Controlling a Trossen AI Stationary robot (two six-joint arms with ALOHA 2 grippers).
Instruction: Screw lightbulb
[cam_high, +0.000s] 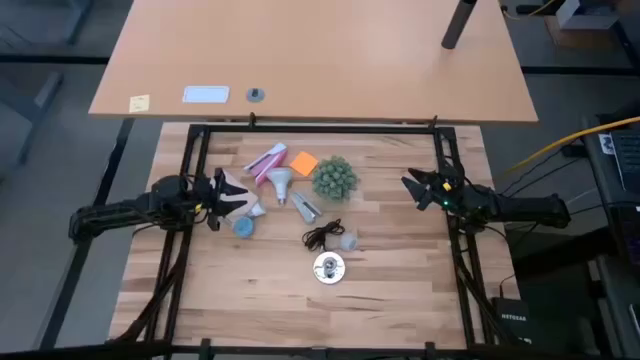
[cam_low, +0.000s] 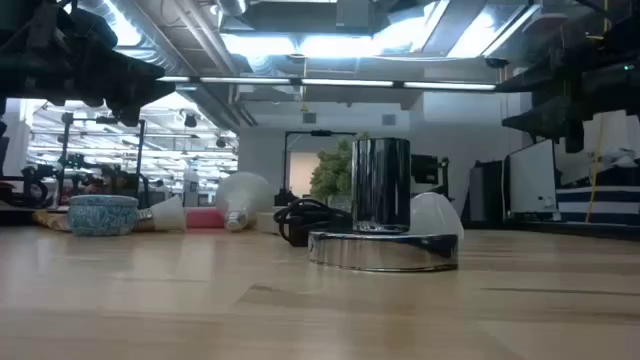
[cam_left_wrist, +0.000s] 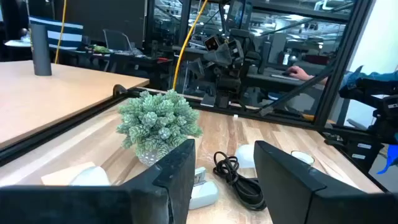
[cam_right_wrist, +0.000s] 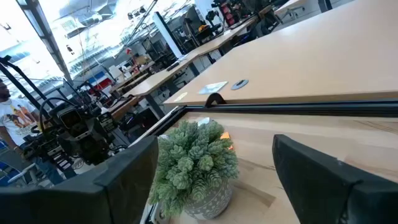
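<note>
The white lightbulb (cam_high: 280, 183) lies on its side on the wooden table, left of the green plant ball (cam_high: 335, 177); in the low view it (cam_low: 240, 196) shows right of the blue bowl. The shiny round metal socket (cam_high: 328, 267) stands nearer the front, and its black cord (cam_high: 322, 236) is coiled just behind it. My left gripper (cam_high: 215, 195) hovers open and empty at the table's left, left of the bulb; its fingers (cam_left_wrist: 180, 177) frame the cord and the end of a grey-silver item. My right gripper (cam_high: 415, 185) hovers open and empty at the right, facing the plant ball (cam_right_wrist: 196, 165).
A grey-silver oblong item (cam_high: 305, 208) lies beside the bulb. A pale rounded thing (cam_high: 348, 241) sits next to the cord. A blue bowl (cam_high: 243, 226), a white object (cam_high: 240, 203), a pink item (cam_high: 265, 162) and an orange one (cam_high: 303, 163) crowd the left middle. A black frame (cam_high: 320, 128) rims the table.
</note>
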